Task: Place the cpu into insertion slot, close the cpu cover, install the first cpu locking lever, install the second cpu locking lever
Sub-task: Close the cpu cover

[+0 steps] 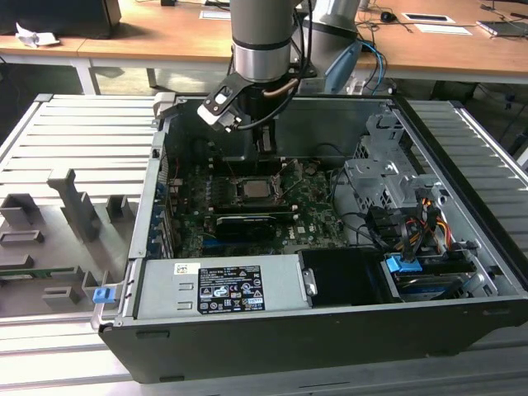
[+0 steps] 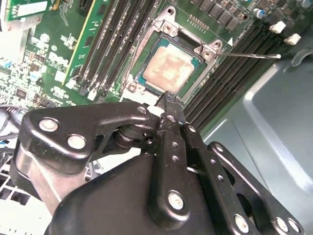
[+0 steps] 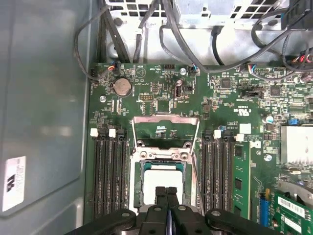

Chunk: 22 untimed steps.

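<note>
Computer case (image 1: 330,338) stood open. Insertion slot (image 1: 229,188) sat mid-frame in the exterior view. Gripper (image 3: 166,192) hovered above it, fingers pinched together, empty. Cpu cover (image 3: 166,120) lay flipped back. Cpu (image 2: 168,68) was seated; cover and, seemingly, both levers remained undone.

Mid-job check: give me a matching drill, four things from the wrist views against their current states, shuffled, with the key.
Things:
1. cpu
2. cpu cover
3. gripper
4. coin cell

States:
A. swung open
B. round, silver, on the green board
C. lying in the insertion slot
D. shut, tips over the cpu

Pairs: 1-C, 2-A, 3-D, 4-B
</note>
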Tool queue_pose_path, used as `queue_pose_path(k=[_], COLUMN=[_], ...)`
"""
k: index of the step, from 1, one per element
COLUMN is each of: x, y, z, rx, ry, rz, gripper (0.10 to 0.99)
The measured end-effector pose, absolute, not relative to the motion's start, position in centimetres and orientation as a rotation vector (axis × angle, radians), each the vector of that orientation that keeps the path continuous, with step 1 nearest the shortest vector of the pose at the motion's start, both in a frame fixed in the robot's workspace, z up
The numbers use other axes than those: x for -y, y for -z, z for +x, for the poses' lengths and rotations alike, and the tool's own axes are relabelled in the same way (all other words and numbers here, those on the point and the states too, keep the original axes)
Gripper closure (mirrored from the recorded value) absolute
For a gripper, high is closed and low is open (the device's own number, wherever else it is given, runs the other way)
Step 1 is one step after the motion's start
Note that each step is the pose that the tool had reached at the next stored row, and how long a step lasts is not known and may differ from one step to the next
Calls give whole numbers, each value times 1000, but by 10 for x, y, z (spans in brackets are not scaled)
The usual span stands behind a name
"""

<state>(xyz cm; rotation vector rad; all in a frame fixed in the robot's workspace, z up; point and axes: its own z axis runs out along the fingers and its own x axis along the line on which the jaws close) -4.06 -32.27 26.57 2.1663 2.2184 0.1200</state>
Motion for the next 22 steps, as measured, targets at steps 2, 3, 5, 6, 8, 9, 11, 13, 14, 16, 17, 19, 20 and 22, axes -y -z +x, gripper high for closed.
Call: queue_pose_path(k=[2,3,5,6,8,9,11,13,14,16,17,19,20,22], x=[323,323,323,323,323,323,323,323,323,323,323,323,323,323], y=[-269,-270,-271,-272,-273,-273,-273,-274,-274,-274,-275,-275,-276,-281], z=[-41,-41,-41,-40,-40,-40,-39,-38,-37,-37,-36,-35,-35,-34], rx=[-2218,-2218,-2218,-2218,-2218,-2218,-2218,-2218,-2218,-2218,-2218,-2218,-2218,-2218], ry=[-120,-120,-120,-120,-120,-120,-120,-120,-120,-120,-120,-120,-120,-120], rz=[2166,2166,2167,2167,2166,2166,2166,2166,2166,2166,2166,2166,2166,2167], gripper=[980,980,980,980,980,980,980,980,980,980,980,980,980,980])
